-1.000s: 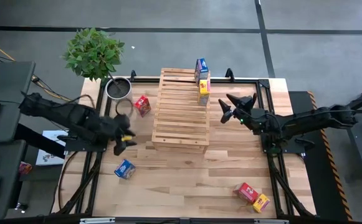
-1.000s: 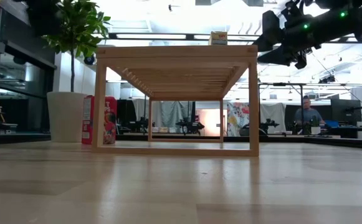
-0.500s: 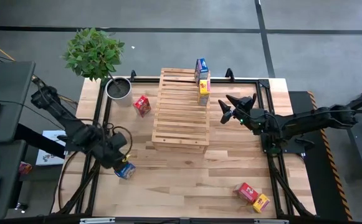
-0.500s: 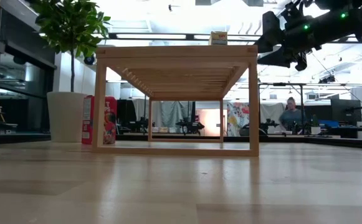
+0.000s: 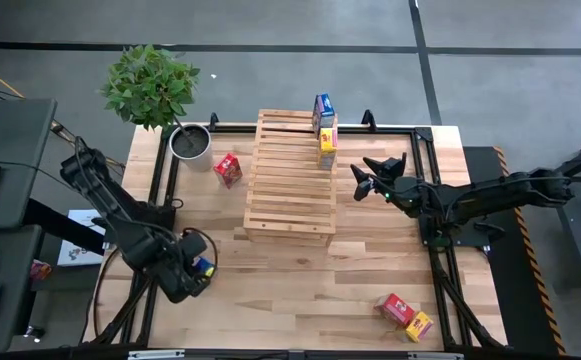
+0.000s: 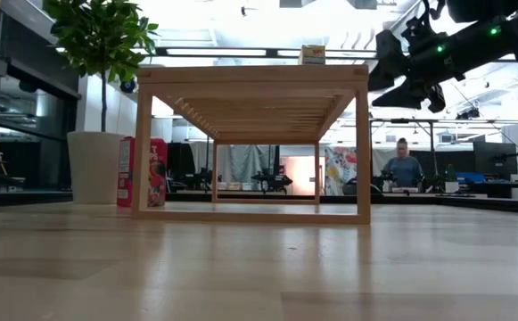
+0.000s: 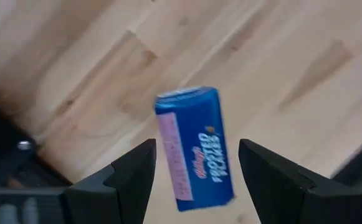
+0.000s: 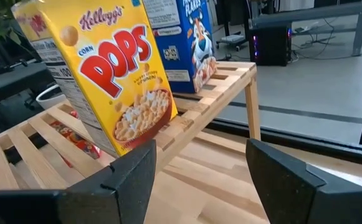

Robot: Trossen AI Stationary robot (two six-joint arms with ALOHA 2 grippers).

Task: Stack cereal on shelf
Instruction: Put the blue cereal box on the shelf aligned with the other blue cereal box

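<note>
The left gripper (image 7: 196, 171), fingers spread wide, hangs directly over a blue cereal box (image 7: 195, 147) lying on the table (image 5: 300, 280); the right gripper (image 5: 378, 176) gapes beside the shelf (image 5: 290, 180), facing a yellow box (image 8: 103, 68).

In the high view the left claw (image 5: 192, 278) covers most of the blue cereal box (image 5: 206, 267).

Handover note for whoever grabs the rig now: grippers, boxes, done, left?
Left gripper: open, over the blue box lying at the table's front left, not gripped.
Right gripper: open, empty, hovering right of the shelf.
Done: yellow box and second blue box stand on the shelf's top step.
Left: this blue box, red box by the plant pot, red box and yellow box front right.
</note>
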